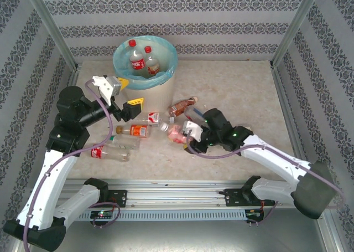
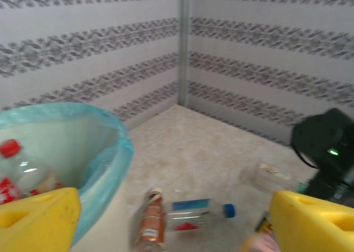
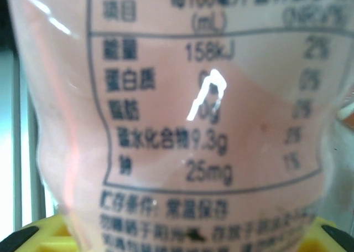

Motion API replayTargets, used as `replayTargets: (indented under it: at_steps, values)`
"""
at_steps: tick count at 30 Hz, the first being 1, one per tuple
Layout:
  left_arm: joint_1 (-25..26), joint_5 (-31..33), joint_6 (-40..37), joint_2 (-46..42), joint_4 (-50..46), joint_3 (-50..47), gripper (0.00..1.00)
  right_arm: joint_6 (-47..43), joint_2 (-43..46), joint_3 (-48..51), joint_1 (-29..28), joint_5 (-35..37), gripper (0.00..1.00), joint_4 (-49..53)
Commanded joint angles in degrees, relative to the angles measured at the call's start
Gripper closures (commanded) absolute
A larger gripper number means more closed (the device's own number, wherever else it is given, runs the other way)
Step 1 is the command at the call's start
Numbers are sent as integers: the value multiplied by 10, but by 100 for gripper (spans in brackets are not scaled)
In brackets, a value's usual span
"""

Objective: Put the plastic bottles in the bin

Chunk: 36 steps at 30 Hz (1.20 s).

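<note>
The bin (image 1: 166, 81) stands at the back left, its blue-green bag (image 2: 113, 152) folded over the rim, with two red-capped bottles (image 1: 141, 62) inside; one (image 2: 14, 166) appears in the left wrist view. My left gripper (image 1: 127, 93) hangs open and empty just in front of the bin, yellow fingers (image 2: 38, 221) spread wide. My right gripper (image 1: 188, 133) is shut on a pink-labelled bottle (image 1: 175, 133) at mid table; its label (image 3: 177, 124) sits right against the camera. Loose bottles lie on the table: orange-labelled (image 1: 136, 130), red-labelled (image 1: 105, 152), brown (image 1: 181, 106).
A brown bottle (image 2: 150, 219) and a blue-capped bottle (image 2: 200, 213) lie below the left gripper, a clear one (image 2: 270, 175) farther off. A small white-and-red bottle (image 1: 154, 117) lies near the bin's base. Patterned walls with metal posts (image 2: 184, 44) enclose the table.
</note>
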<state>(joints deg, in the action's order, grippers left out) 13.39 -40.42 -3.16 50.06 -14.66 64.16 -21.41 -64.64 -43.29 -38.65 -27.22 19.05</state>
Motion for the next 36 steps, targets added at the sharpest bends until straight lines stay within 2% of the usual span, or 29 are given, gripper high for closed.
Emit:
replayTargets:
  at_steps: [1,4,8,11,13,20,26,31,33,36]
  values:
    - [-2,-99,53,11,71,-4,17,91,41,17,35,-111,54,-101]
    - [-3,-159,133,42,139,-5,22,122,63,13,46,-136,55,-133]
    - [-3,-257,258,89,276,-21,23,165,86,13,45,-154,55,-197]
    - [-2,-286,339,112,370,-39,25,180,92,-1,41,-159,55,-218]
    - [0,-299,367,123,397,-43,25,185,91,-13,37,-162,55,-221]
    - [16,-305,332,128,330,-23,25,185,67,-62,14,-174,55,-220]
    - [38,-356,332,139,329,-18,23,183,29,-94,-5,-185,55,-223]
    - [47,-339,315,128,343,-30,24,180,-5,-121,-23,-199,55,-222]
    - [47,-337,305,125,339,-32,26,180,-19,-129,-29,-205,55,-219]
    - [48,-327,280,118,319,-35,36,179,-36,-136,-36,-221,55,-218]
